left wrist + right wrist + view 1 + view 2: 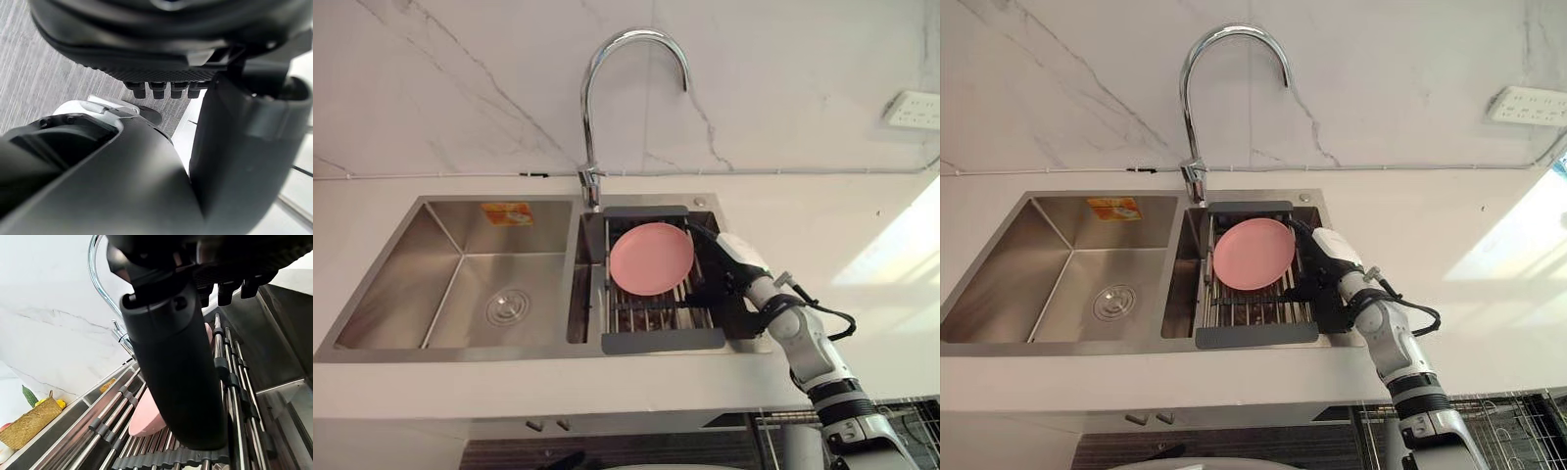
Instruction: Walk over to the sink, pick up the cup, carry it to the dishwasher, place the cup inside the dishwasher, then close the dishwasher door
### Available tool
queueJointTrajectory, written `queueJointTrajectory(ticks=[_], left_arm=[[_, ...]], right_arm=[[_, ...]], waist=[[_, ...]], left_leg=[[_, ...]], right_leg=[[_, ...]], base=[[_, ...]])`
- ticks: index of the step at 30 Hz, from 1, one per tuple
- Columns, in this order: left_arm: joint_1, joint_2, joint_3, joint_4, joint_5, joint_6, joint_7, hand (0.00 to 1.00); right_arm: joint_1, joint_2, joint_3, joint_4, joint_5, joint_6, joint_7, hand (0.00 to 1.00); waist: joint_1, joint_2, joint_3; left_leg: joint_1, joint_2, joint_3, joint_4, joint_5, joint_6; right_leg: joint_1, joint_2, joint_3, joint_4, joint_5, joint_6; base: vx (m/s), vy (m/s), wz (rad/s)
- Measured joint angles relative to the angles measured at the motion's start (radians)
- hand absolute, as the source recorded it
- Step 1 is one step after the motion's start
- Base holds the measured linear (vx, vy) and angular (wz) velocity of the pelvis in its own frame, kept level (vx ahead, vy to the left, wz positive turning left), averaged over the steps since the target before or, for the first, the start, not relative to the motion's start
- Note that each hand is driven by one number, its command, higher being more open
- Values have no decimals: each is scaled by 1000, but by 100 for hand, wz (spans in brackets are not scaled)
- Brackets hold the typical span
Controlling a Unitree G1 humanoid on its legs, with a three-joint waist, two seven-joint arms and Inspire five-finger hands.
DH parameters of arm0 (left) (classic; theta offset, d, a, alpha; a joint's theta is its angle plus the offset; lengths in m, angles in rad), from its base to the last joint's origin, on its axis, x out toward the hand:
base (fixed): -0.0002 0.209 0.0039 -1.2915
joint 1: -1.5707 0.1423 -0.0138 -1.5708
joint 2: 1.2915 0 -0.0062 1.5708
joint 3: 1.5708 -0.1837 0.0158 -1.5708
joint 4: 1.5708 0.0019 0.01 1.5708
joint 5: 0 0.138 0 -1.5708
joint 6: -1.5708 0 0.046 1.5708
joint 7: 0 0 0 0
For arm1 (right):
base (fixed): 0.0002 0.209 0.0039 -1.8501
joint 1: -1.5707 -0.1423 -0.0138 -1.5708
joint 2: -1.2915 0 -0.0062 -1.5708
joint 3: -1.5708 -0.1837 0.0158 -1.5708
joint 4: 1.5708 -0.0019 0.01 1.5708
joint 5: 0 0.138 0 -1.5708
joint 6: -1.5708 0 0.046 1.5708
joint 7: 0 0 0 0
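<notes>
Steel sink rack (661, 341) holds a tilted, shallow pink dish (651, 258); right hand (734, 257) beside it, grip unclear.

Brushed steel sink (450, 284), glossy faucet (617, 59)

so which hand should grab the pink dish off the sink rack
Right. The right hand sits beside the pink dish on the rack; the left hand hangs low, over the floor.

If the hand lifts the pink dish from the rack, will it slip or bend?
The pink dish looks rigid and smooth, so probably slippery, not floppy. It rests on the rack's bars, so a push may slide it.
</notes>
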Motion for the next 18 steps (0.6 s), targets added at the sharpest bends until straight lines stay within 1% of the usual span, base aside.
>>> queueJointTrajectory(ticks=[4,9,12,14,18], left_arm=[[0,-7,17,2,-1,-4,-4,100],[9,-10,30,4,-55,-6,-1,100],[9,-13,29,3,-58,-36,9,100],[17,-16,29,5,-104,-68,27,100],[24,-20,29,4,-134,-90,29,100]], right_arm=[[-1,0,10,0,-68,-5,-41,100],[-14,0,55,3,-135,-8,-59,100],[-26,0,77,11,-162,-4,-64,100],[-35,1,83,17,-164,12,-89,100],[-63,3,101,56,-186,44,-115,100]], waist=[[7,0,0],[12,0,6],[17,-1,12],[20,-1,15],[25,-4,20]], left_leg=[[0,0,-1,0,0,0],[-1,0,-5,-2,2,3],[-4,-1,-12,-4,4,6],[-6,-1,-17,-4,6,8],[-8,-2,-25,-3,8,11]], right_leg=[[1,0,-1,0,0,0],[2,0,-5,0,0,0],[2,0,-13,0,0,0],[2,0,-18,0,0,0],[5,0,-27,0,0,0]], base=[[0,0,0],[-3,1,1],[-15,6,8],[2,9,6],[-1,8,7]])
